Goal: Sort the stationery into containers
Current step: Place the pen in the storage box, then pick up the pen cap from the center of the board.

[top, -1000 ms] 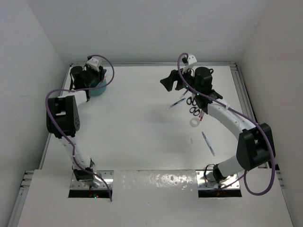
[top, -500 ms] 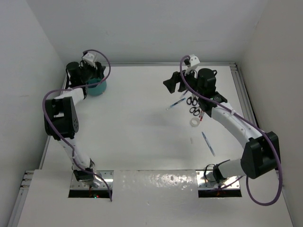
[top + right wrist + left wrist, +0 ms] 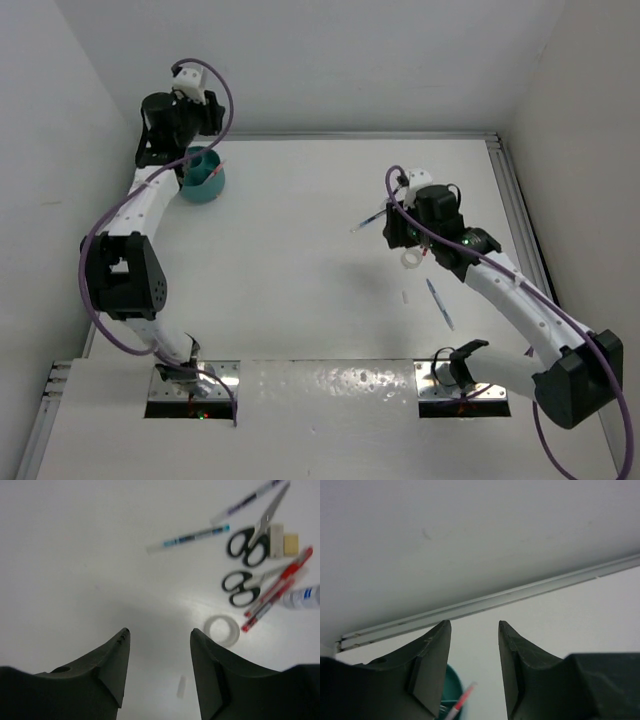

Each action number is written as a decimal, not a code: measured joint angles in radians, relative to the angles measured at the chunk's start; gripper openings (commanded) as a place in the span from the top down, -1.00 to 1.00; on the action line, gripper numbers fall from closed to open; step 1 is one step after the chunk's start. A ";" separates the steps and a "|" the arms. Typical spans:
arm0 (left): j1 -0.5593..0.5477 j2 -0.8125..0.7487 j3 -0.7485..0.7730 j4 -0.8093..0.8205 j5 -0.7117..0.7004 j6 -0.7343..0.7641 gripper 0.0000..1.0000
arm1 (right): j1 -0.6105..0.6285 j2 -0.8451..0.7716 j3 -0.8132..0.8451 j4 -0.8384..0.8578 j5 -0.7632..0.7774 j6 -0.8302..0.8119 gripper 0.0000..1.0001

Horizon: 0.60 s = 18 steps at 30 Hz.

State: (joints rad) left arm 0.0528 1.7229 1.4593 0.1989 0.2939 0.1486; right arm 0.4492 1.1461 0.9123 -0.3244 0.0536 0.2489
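I am holding my left gripper [image 3: 474, 626] spread by the round teal plastic organiser [image 3: 207, 185]. My right gripper [image 3: 159, 635] is hovering spread near the clear tape ring [image 3: 221, 630].

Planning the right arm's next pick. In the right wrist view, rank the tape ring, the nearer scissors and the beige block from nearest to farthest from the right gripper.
1. The tape ring, just ahead and to the right of the right gripper.
2. The nearer scissors, beyond the tape, further right.
3. The beige block, farthest, up at the far right.
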 measured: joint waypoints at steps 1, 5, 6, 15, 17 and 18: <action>-0.019 -0.020 0.000 -0.034 0.000 -0.003 0.20 | 0.002 -0.012 -0.030 -0.032 0.018 0.021 -0.04; -0.097 -0.098 -0.003 -0.150 0.005 -0.008 0.19 | 0.021 -0.027 -0.155 -0.126 0.061 0.104 -0.03; -0.123 -0.126 -0.018 -0.165 0.005 -0.007 0.18 | 0.028 -0.029 -0.185 -0.140 0.068 0.121 -0.03; -0.312 -0.501 -0.375 -0.114 0.052 -0.021 0.03 | 0.044 -0.003 -0.312 -0.191 0.099 0.200 0.18; -0.336 -0.555 -0.419 -0.113 0.052 -0.032 0.03 | 0.044 0.027 -0.323 -0.173 0.098 0.200 0.18; -0.341 -0.567 -0.428 -0.113 0.050 -0.035 0.03 | 0.044 0.045 -0.329 -0.167 0.098 0.200 0.19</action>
State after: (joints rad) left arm -0.2878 1.1561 1.0309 0.0864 0.3443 0.1135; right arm 0.4934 1.1912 0.5831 -0.4919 0.1513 0.4492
